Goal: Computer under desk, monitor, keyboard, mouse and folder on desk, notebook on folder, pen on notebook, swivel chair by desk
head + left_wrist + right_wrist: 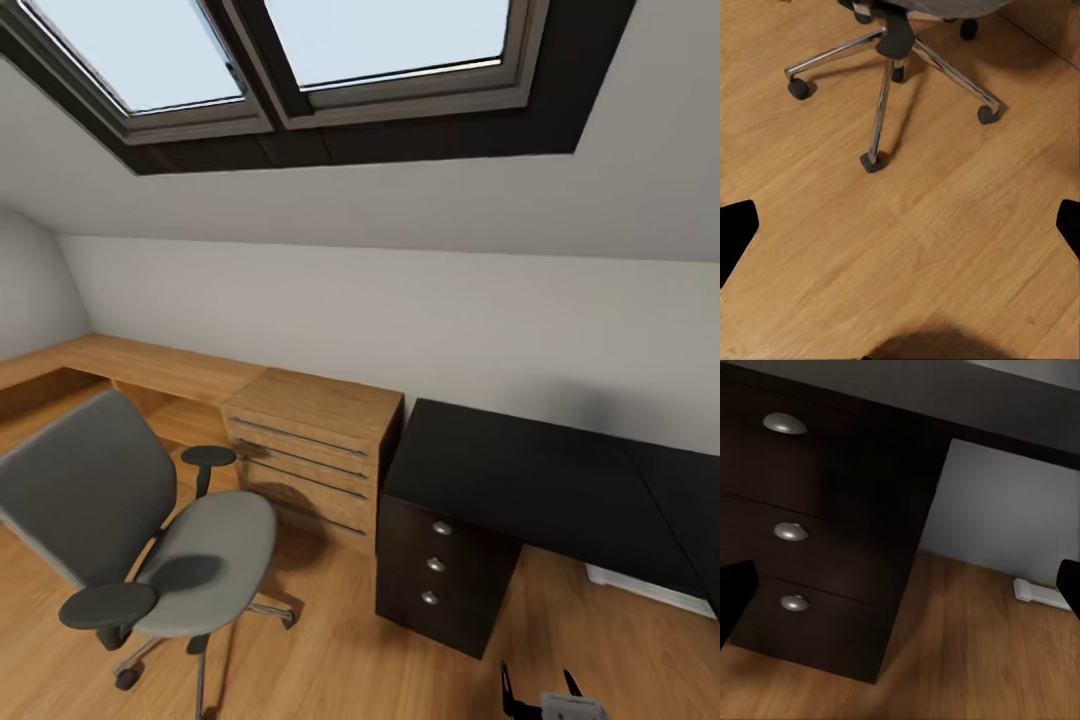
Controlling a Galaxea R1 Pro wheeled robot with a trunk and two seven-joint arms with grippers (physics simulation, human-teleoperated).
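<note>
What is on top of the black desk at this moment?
In the head view the desk has a bare glossy black top as far as the frame shows; its right end runs out of the picture, so anything there cannot be seen.

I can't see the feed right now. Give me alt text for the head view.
An L-shaped black desk with a bare top and a three-knob drawer unit stands against a white wall at right. Beside it sits a light-wood cabinet, and a grey swivel chair with an empty seat stands on the wood floor at left. Skylights are overhead.
</note>
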